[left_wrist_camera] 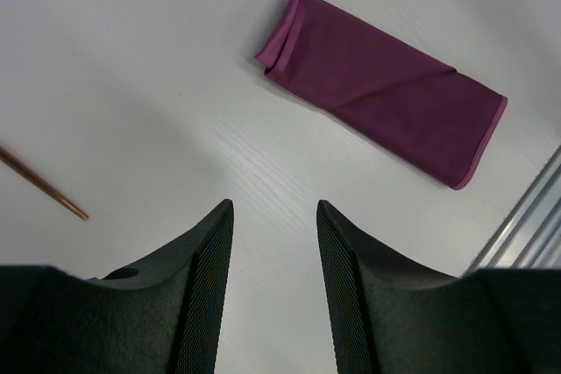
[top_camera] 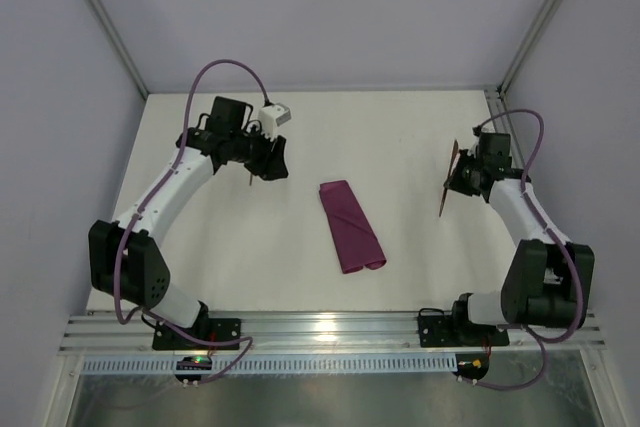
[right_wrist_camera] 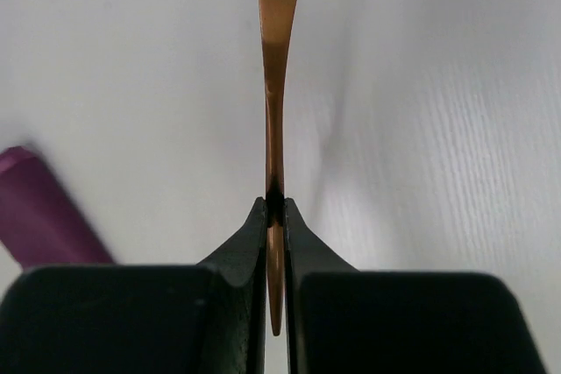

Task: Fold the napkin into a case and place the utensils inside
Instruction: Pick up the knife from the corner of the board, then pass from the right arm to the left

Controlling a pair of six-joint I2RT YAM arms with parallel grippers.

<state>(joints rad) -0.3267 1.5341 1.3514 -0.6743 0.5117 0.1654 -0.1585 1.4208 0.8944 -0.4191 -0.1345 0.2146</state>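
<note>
Case [top_camera: 351, 227]: the magenta cloth is folded into a narrow rectangle. It lies flat on the table [top_camera: 400, 137] at centre, between the two arms and well apart from both. Its long axis runs from far-left to near-right. In the left wrist view, the case [left_wrist_camera: 381, 98] shows a diagonal fold line and a rolled edge at one short end.

Right gripper [top_camera: 455, 187]: at the right side of the table. The jaws are pressed together on a copper utensil [top_camera: 450, 179], which stands roughly on end, tilted. In the right wrist view, the fingers [right_wrist_camera: 250, 243] pinch the thin shaft edge-on. The utensil [right_wrist_camera: 276, 85] extends beyond the fingertips and widens at its far end. Which piece it is cannot be determined.

Left gripper [top_camera: 268, 169]: at the far left of the table. The jaws are spread, with nothing between the fingers [left_wrist_camera: 215, 251].

Second utensil [left_wrist_camera: 44, 183]: a thin copper shaft lying on the table just left of the left gripper, not touching it. Only one end is visible.
</note>
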